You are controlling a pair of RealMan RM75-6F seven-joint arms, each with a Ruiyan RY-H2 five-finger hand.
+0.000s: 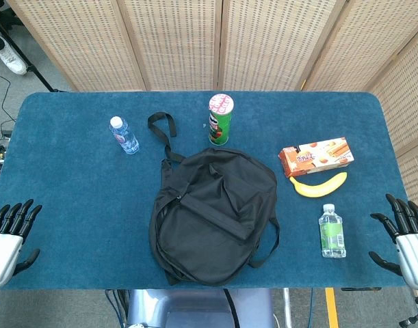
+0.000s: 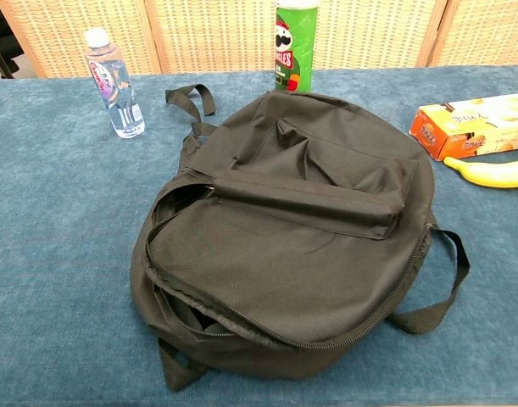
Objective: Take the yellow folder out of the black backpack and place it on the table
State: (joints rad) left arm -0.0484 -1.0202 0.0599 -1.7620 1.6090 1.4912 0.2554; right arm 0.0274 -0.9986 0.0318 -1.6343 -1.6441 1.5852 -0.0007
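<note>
Black backpack [image 2: 301, 254] is lying flat at the near edge of the tabletop [image 1: 72, 198], its main zipper gaping open along the near side. No yellow folder is showing; its position cannot be told. Left hand [image 1: 7, 236] is hovering at the near left corner, right hand [image 1: 406, 239] at the near right corner, both with fingers [image 1: 17, 215] apart, holding nothing.

The yellow folder cannot be seen in either view; the black fabric backpack [image 2: 292, 246] shows only a dark gap at its partly unzipped 7 o'clock edge. Head view: the left hand [image 1: 9, 236] is cut off at the left edge and the right hand [image 1: 407, 239] at the right edge. Chest view: neither hand appears; the green crisp can [image 2: 294, 47] is cropped at 12 o'clock and the yellow banana [image 2: 496, 172] at 3 o'clock.
</note>
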